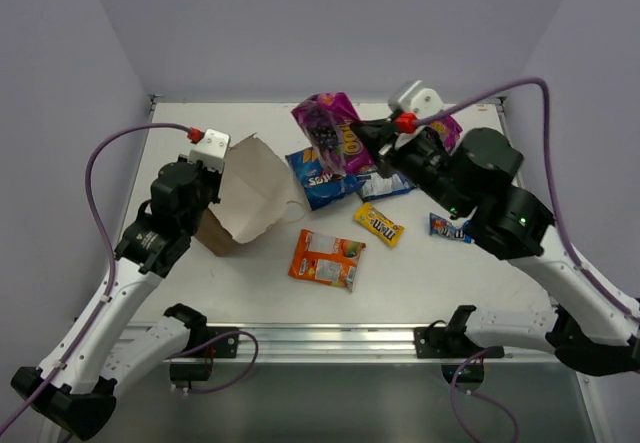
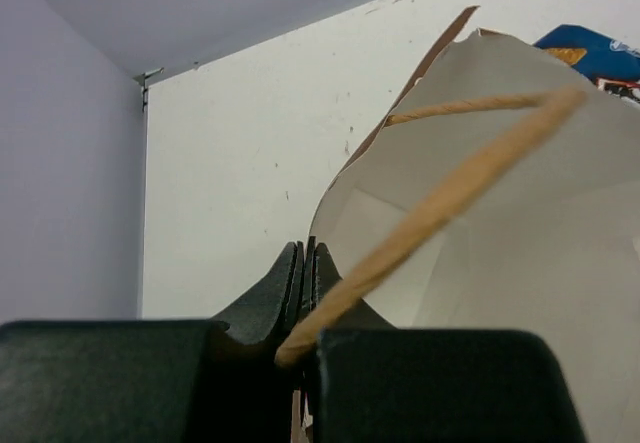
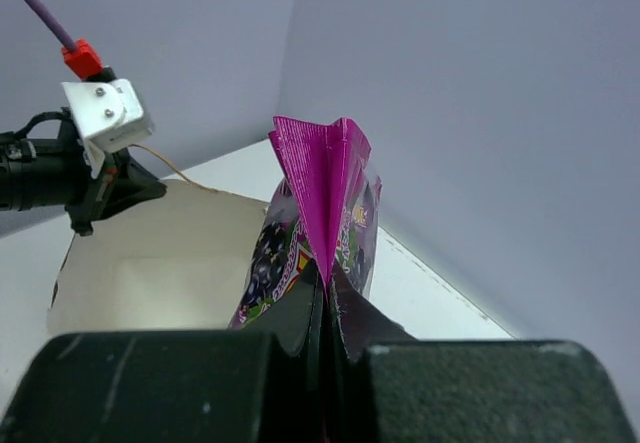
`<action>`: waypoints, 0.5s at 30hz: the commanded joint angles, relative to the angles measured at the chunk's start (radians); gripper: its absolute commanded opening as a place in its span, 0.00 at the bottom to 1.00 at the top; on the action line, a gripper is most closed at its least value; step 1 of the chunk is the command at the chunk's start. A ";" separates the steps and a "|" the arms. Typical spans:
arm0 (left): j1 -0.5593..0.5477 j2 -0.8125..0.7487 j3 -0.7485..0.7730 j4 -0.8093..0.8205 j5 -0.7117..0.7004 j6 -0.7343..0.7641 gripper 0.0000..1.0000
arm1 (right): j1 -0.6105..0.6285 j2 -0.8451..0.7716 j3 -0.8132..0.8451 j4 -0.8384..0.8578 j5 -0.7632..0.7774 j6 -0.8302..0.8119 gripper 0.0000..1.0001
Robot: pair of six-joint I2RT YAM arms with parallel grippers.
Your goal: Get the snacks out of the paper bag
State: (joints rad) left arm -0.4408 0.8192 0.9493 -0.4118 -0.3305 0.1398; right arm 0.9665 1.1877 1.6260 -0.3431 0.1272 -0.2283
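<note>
Hanging out beyond the right gripper (image 3: 325, 308) is a magenta pouch (image 3: 322, 188). Its crimped seam is pinched between fingers pressed tight together, and it is held up over the far middle of the bench (image 1: 250, 283). At the left side, the left gripper (image 2: 305, 273) is closed flat on the rim of the paper bag (image 2: 500, 243), whose mouth gapes toward the right. The twine handle (image 2: 450, 188) crosses just in front of the fingers, and it looks as though only paper is in the pinch. Lying on the bench right of the bag are a blue chip bag (image 1: 322, 178), a blue-white packet (image 1: 386, 185), a yellow bar (image 1: 380, 224), an orange packet (image 1: 327, 260) and a small blue wrapper (image 1: 450, 228).
</note>
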 commanded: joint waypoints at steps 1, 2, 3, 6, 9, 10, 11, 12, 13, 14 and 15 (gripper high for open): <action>0.001 0.018 0.060 0.011 -0.088 -0.049 0.00 | -0.020 -0.132 -0.070 0.095 0.164 0.059 0.00; 0.004 0.023 0.063 0.010 -0.111 -0.060 0.00 | -0.037 -0.154 -0.127 0.090 0.169 0.073 0.00; 0.007 0.027 0.065 0.008 -0.119 -0.065 0.00 | -0.085 -0.189 -0.153 0.079 0.163 0.117 0.00; 0.036 0.060 0.086 -0.001 -0.125 -0.095 0.00 | -0.172 -0.220 -0.256 0.033 0.085 0.182 0.00; 0.071 0.103 0.121 -0.018 -0.133 -0.129 0.00 | -0.195 -0.198 -0.324 0.004 0.005 0.193 0.00; 0.083 0.125 0.131 -0.021 -0.136 -0.131 0.00 | -0.195 -0.169 -0.337 0.003 -0.017 0.193 0.00; 0.114 0.138 0.140 -0.025 -0.134 -0.166 0.00 | -0.195 -0.152 -0.359 0.004 -0.049 0.188 0.00; 0.132 0.149 0.158 -0.033 -0.122 -0.173 0.00 | -0.195 -0.134 -0.365 0.006 -0.119 0.182 0.00; 0.155 0.172 0.166 -0.036 -0.111 -0.180 0.00 | -0.195 -0.114 -0.370 0.024 -0.153 0.184 0.00; 0.200 0.181 0.172 -0.033 -0.105 -0.195 0.00 | -0.196 -0.070 -0.374 0.036 -0.178 0.184 0.00; 0.217 0.189 0.178 -0.032 -0.107 -0.204 0.00 | -0.196 -0.047 -0.373 0.052 -0.225 0.182 0.00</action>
State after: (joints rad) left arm -0.2848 0.9916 1.0718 -0.4507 -0.4229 0.0055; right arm 0.7643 1.1030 1.2423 -0.4042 0.0814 -0.0708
